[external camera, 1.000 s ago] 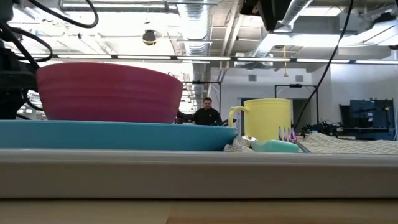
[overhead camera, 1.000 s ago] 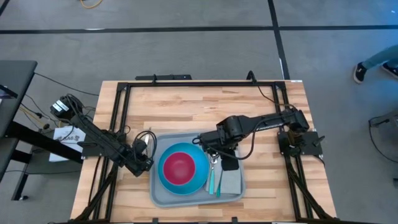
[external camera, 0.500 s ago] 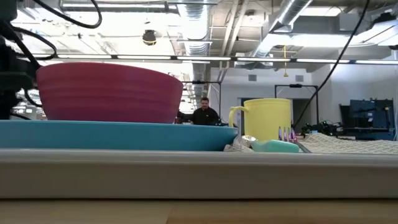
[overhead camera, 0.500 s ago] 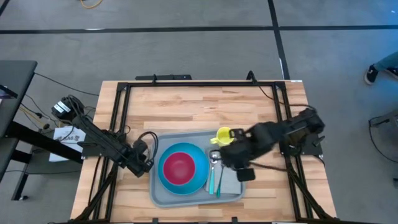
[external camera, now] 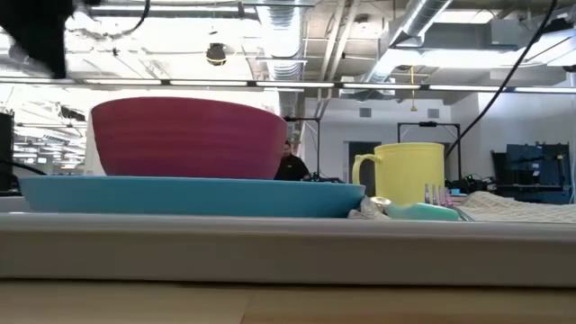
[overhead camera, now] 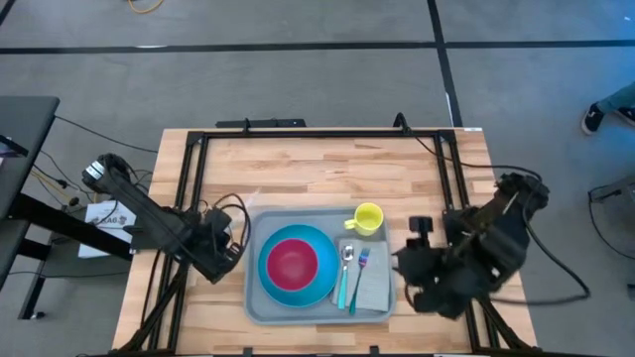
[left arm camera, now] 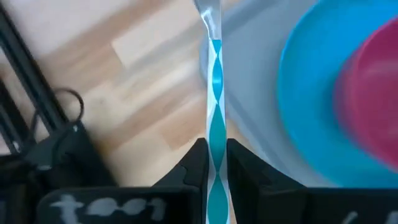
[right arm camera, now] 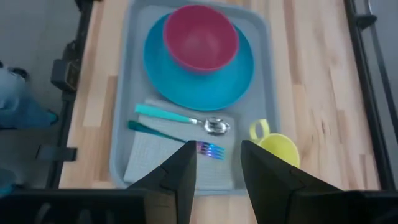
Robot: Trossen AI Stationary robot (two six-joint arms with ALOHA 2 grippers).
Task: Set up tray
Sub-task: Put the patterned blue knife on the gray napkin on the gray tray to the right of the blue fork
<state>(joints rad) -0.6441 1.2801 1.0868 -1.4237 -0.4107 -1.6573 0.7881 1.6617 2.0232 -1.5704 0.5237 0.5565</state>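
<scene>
The grey-blue tray (overhead camera: pixel 260 307) lies on the wooden table and carries all the other things except the utensil in my left gripper. A blue plate (overhead camera: pixel 281 288) holds a pink bowl (overhead camera: pixel 296 264). A yellow mug (overhead camera: pixel 367 218) stands at the tray's far right. A spoon (overhead camera: pixel 344 270) and a fork (overhead camera: pixel 358 278) lie on a grey cloth (overhead camera: pixel 375 283). My left gripper (overhead camera: pixel 224 248) is shut at the tray's left edge. My right gripper (overhead camera: pixel 427 273) is open and raised to the right of the tray, touching nothing. The low view shows the bowl (external camera: pixel 189 139), the mug (external camera: pixel 409 173) and the tray's near rim (external camera: pixel 270 238). My left gripper (left arm camera: pixel 216 162) pinches a teal-handled utensil, raised above the table. Its fingers are on either side of the handle, over the wood. It comes from the table's left, slanting down. The tray sits flat with its load upright.
Black frame rails (overhead camera: pixel 193 178) run around the table, and a cable loop (overhead camera: pixel 230 210) lies by my left gripper. Bare wood (overhead camera: pixel 317 174) fills the far half. A person (external camera: pixel 290 165) stands in the room beyond, and a foot (overhead camera: pixel 610 104) shows on the floor.
My right arm has pulled back from over the tray toward the table's right and near edge, leaving the yellow mug standing on the tray. My left gripper has shut on a utensil and lifted it, and the tray with everything on it has slid slightly toward the table's right.
</scene>
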